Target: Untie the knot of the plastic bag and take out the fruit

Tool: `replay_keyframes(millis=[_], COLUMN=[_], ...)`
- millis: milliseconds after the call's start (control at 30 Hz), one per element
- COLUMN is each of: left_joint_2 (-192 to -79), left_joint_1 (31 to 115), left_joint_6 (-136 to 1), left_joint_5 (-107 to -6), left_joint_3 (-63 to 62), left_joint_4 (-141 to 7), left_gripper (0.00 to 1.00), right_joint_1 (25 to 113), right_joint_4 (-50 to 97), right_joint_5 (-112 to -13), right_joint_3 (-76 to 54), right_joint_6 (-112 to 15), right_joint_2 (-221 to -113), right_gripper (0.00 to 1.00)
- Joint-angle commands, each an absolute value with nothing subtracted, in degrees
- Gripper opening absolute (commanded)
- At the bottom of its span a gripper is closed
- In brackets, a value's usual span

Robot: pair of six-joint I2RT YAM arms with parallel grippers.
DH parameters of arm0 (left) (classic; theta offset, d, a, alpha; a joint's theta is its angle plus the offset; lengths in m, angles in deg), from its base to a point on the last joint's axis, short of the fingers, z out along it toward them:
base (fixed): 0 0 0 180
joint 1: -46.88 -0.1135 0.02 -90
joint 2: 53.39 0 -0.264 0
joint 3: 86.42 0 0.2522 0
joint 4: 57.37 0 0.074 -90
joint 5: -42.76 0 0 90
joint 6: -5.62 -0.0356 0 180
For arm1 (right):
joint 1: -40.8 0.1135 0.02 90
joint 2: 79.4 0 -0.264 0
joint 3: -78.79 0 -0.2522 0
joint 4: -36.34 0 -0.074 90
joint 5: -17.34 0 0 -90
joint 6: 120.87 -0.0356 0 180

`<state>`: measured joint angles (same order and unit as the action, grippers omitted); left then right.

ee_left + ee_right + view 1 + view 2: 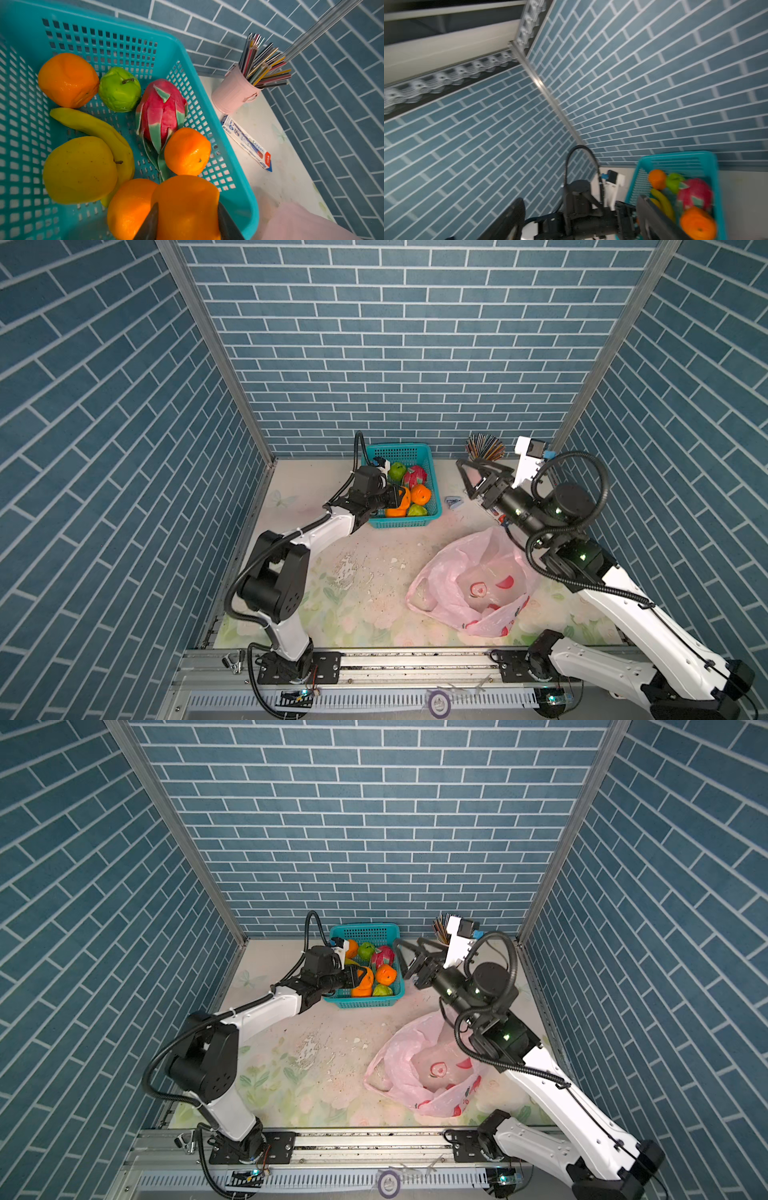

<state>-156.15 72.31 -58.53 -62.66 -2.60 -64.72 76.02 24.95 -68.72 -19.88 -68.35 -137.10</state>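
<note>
Nearest the rail, the pink plastic bag [469, 585] lies slack on the flowered table [332, 614] at the right, its mouth gaping upward. Farther back, the left gripper [187, 209] is clamped around an orange [187, 193] over the near side of the teal basket [419, 522], where a dragon fruit [162, 112], green apple [119, 89], banana [99, 128], yellow fruit [79, 170] and other oranges lie. The right gripper [484, 472] hangs raised beside the basket, fingers spread wide and holding nothing, in front of the pencil cup [484, 450].
</note>
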Motion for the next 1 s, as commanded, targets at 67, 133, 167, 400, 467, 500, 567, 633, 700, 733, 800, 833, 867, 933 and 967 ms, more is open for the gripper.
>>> replay_keyframes(millis=[67,133,167,400,467,500,567,633,700,733,800,833,867,933,967], left_joint_2=[-163.93,-166.43,-167.42,-169.42,-168.79,-168.51,-167.25,-165.40,-163.44,-162.33,-160.05,-158.50,-156.88,-153.11,-151.23], left_joint_1=[69.86,69.41,69.17,68.09,67.91,67.80,67.63,67.54,67.46,67.43,67.38,67.36,67.28,67.16,67.01], left_joint_6=[-59.54,-58.96,-58.98,-59.88,-60.61,-60.74,-61.35,-62.07,-63.02,-63.74,-65.38,-66.23,-66.90,-67.71,-68.09], left_joint_5=[-65.85,-66.99,-67.33,-67.72,-67.49,-67.37,-67.30,-66.39,-65.17,-64.56,-63.05,-62.21,-61.25,-59.90,-59.29], left_joint_3=[2.72,3.83,4.30,4.10,3.72,3.51,2.97,2.36,1.58,1.30,0.96,0.23,-0.77,-3.15,-4.40], left_joint_4=[-65.36,-65.41,-65.37,-65.47,-65.63,-65.54,-65.41,-65.51,-65.95,-66.52,-68.29,-68.73,-68.84,-68.76,-68.76], left_gripper=[0.38,0.38,0.38,0.55,0.72,0.76,0.82,0.83,0.84,0.85,0.86,0.87,0.87,0.87,0.87], right_joint_1=[61.16,56.41,53.80,43.35,41.89,41.34,40.27,39.11,38.24,37.78,37.60,37.46,37.30,37.16,37.16], right_joint_4=[15.85,15.64,15.67,15.24,15.32,15.92,17.25,18.98,20.69,21.39,23.07,24.16,25.60,29.02,30.68], right_joint_5=[-56.97,-54.42,-53.03,-55.68,-57.91,-58.42,-60.12,-61.54,-63.64,-64.55,-67.19,-68.88,-70.53,-73.02,-73.97], right_joint_3=[-21.77,-23.82,-25.04,-33.90,-36.60,-37.83,-40.69,-43.14,-45.53,-46.51,-48.69,-49.83,-50.99,-53.11,-53.93], right_joint_6=[-69.11,-69.28,-69.37,-67.65,-67.02,-66.65,-65.83,-64.56,-63.16,-61.99,-59.91,-59.56,-59.42,-58.08,-57.40], right_joint_2=[-137.43,-137.47,-137.50,-137.23,-137.78,-138.01,-138.39,-138.49,-138.88,-139.38,-141.00,-142.05,-143.32,-145.98,-147.28], right_gripper=[0.84,0.84,0.84,0.83,0.84,0.83,0.84,0.84,0.84,0.84,0.84,0.84,0.84,0.83,0.83])
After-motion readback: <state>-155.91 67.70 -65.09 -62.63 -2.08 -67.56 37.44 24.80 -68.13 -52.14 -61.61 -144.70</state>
